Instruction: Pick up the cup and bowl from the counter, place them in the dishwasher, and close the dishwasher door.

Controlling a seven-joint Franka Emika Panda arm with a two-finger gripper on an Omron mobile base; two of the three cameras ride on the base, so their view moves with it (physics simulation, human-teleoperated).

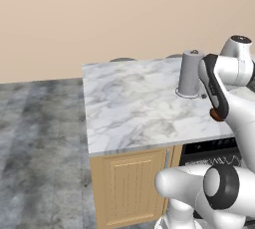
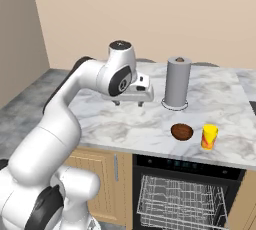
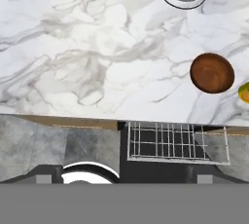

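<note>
From where I sit, my gripper (image 2: 129, 103) hangs over the marble worktop (image 2: 125, 119), pointing down at it, with its jaws holding nothing; the two small dark tips look a little apart in the right base view, but I cannot tell how wide they stand. In the hand view the tips sit at the bottom edge, well spread, against the grey floor and the open dishwasher.

The bowl (image 2: 182, 132), dark brown and rounded, rests on the worktop near the front edge, off to the right of the gripper and well apart from it. In the hand view I see the bowl (image 3: 212, 73) from above, its hollow facing up. Just beside it on the right stands the cup (image 2: 209, 137), bright yellow with an orange-red tint, upright, close to the bowl but not touching it. A sliver of the cup (image 3: 244, 92) shows at the right edge of the hand view.

Behind both stands a tall grey cylinder (image 2: 178, 82) on a round base, upright, farther back on the slab.

Below the worktop edge, under the bowl and cup, the dishwasher (image 2: 186, 171) stands open, with its white wire rack (image 2: 181, 202) showing. Light wooden cabinets (image 1: 134, 185) lie to its left. Grey floor (image 1: 40, 148) spreads beyond.
</note>
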